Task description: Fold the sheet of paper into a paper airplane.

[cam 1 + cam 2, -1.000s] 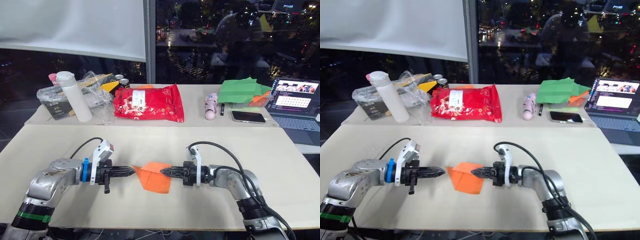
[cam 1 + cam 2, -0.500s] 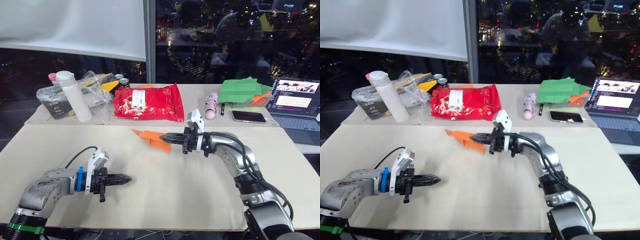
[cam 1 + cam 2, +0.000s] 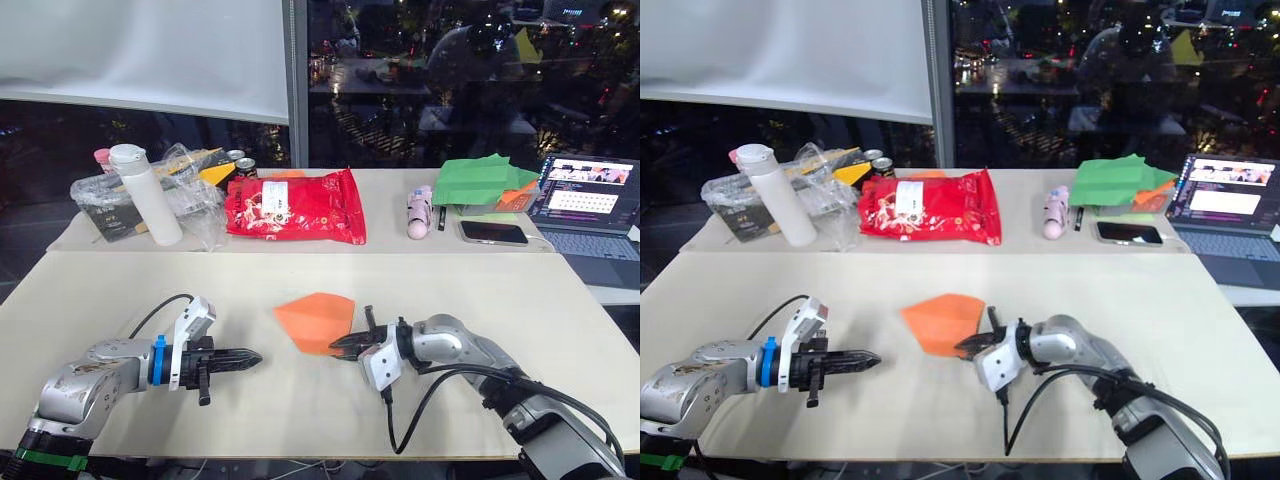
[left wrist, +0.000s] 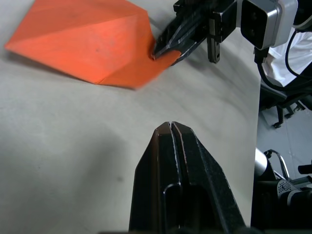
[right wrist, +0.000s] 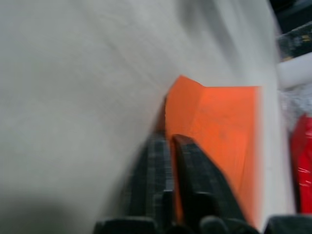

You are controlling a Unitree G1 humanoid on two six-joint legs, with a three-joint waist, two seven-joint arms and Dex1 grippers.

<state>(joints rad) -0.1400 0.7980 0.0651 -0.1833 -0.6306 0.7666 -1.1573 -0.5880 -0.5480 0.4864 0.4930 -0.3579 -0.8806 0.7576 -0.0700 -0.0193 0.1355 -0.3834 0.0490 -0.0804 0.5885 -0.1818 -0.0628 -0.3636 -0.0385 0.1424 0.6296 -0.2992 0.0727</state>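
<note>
Far left on the bench: a white bottle standing against a clear plastic bag. Near left: the left pincer, its two black fingers pressed together and holding nothing, pointing right and well apart from the paper. Centre far: a red snack bag lying flat. Centre near: the sheet of paper, orange and folded to a pointed wedge with its tip to the left, resting on the bench. Just right of it: the right pincer, pinching the wedge's near right corner between its fingers. Far right: green paper sheets, a phone and an open laptop.
</note>
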